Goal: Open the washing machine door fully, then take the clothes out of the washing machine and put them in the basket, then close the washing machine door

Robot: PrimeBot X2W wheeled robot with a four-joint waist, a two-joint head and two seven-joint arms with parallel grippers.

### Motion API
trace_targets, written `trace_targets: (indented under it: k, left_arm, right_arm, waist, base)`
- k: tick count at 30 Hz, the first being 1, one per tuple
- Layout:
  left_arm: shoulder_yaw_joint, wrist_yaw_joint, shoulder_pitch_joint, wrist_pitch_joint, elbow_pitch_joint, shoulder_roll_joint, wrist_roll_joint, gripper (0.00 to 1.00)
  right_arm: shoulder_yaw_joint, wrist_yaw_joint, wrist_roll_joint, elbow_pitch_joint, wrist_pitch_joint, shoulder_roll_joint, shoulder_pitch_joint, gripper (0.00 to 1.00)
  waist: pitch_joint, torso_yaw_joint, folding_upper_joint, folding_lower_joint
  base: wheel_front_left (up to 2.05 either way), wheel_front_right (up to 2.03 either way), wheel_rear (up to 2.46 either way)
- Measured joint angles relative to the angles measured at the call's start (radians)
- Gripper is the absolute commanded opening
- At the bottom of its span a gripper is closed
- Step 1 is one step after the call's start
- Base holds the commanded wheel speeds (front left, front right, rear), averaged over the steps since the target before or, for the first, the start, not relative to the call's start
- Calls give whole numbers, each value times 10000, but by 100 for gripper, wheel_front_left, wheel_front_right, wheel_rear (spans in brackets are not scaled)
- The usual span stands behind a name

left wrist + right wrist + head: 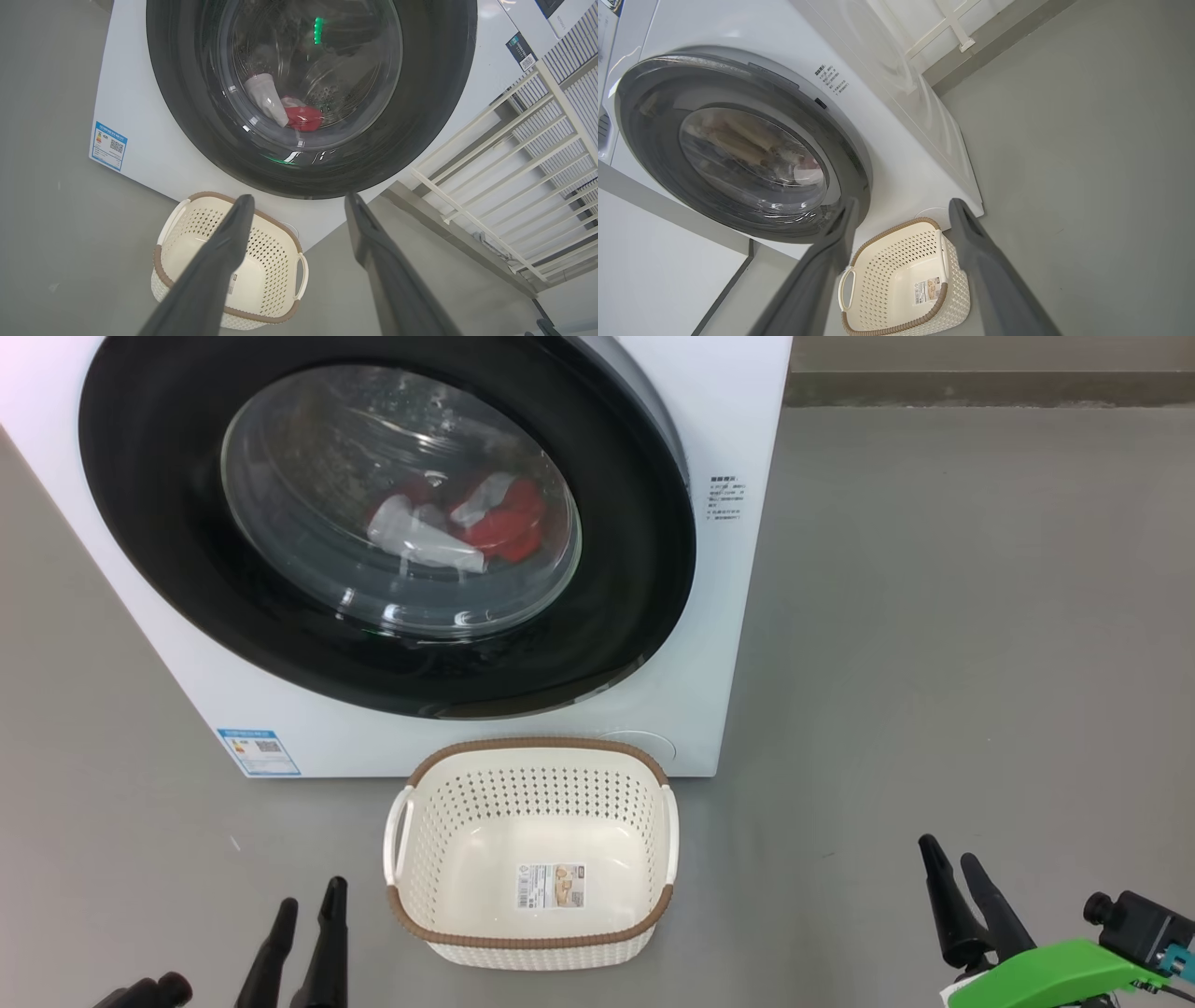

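The white washing machine (pixel 733 616) stands ahead on the floor. The washing machine door (pixel 149 523), black-rimmed with a glass bowl, covers the drum opening. Behind the glass lie the red and white clothes (pixel 499 523), which the left wrist view also catches as clothes (pixel 303 116). In front of the machine sits the cream basket (pixel 537 744), with nothing in it but a sticker. My left gripper (pixel 311 894) hovers open to the basket's left, and my right gripper (pixel 948 849) hovers open to its right. Both are well short of the door and hold nothing.
Grey floor (pixel 934 663) spreads to the right of the machine up to a wall skirting (pixel 980 387). A white slatted railing (pixel 514 154) stands beside the machine in the left wrist view. A blue label (pixel 259 751) marks the machine's lower left corner.
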Motion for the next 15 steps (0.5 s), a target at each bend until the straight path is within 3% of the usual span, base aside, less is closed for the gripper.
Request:
trace_targets:
  k: [15]
  left_arm:
    - [-67, -2, 212, -403, -316, 38, 1829, 100]
  right_arm:
    - [73, 0, -1618, -159, -414, -2, 181, 100]
  waist:
    - [23, 3, 0, -1]
  base:
    - [0, 0, 0]
